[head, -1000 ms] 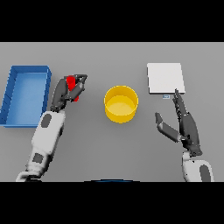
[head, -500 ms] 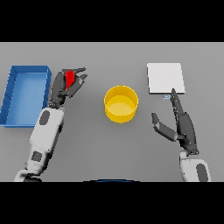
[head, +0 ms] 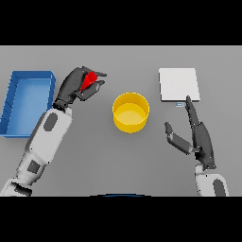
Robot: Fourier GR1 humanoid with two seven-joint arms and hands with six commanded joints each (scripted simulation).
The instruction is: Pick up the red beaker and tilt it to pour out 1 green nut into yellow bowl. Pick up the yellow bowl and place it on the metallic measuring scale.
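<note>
Beaker, red, sits gripped in the curled fingers of the left robot hand, held above the counter between the blue tray and the yellow bowl. Right robot hand hovers with straight fingers, holding nothing, just below the scale.

No readable text, labels or numbers anywhere; the small display strip on the scale front edge is too blurred to make out.
</note>
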